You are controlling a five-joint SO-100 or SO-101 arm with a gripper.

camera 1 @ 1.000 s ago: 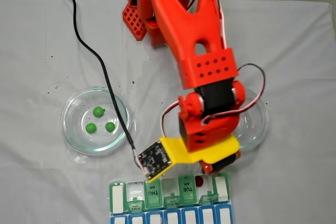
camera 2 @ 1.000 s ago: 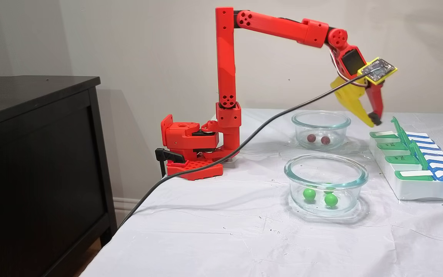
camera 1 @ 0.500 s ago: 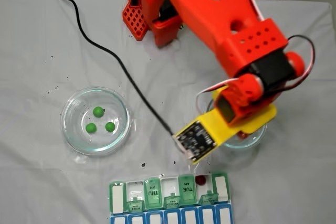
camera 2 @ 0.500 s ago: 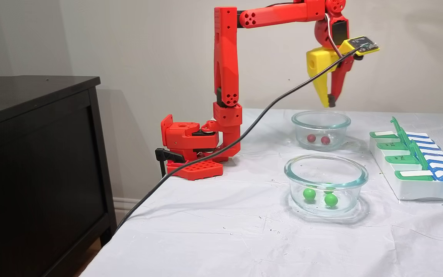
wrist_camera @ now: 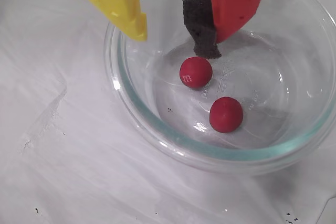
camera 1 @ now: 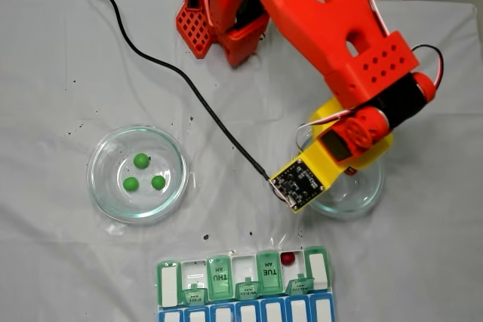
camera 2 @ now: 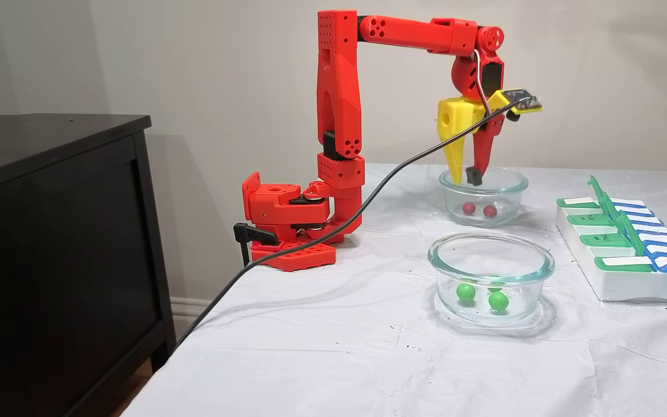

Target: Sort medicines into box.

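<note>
A white cloth point(camera 2: 333, 347) covers the table beside a black cabinet point(camera 2: 50, 231) and beige wall. The gripper point(wrist_camera: 176, 38) hangs spread and empty over a glass dish point(wrist_camera: 157, 129) holding two red medicines point(wrist_camera: 196, 72); a third sits in the box point(camera 1: 170, 280), whose lids stand partly open.

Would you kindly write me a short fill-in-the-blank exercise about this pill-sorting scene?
1. The gripper hangs open above the dish holding ____ red balls.
2. The other dish holds three ____ balls.
3. One open compartment of the pill box contains a single ____ ball.

Missing words: two; green; red
</note>
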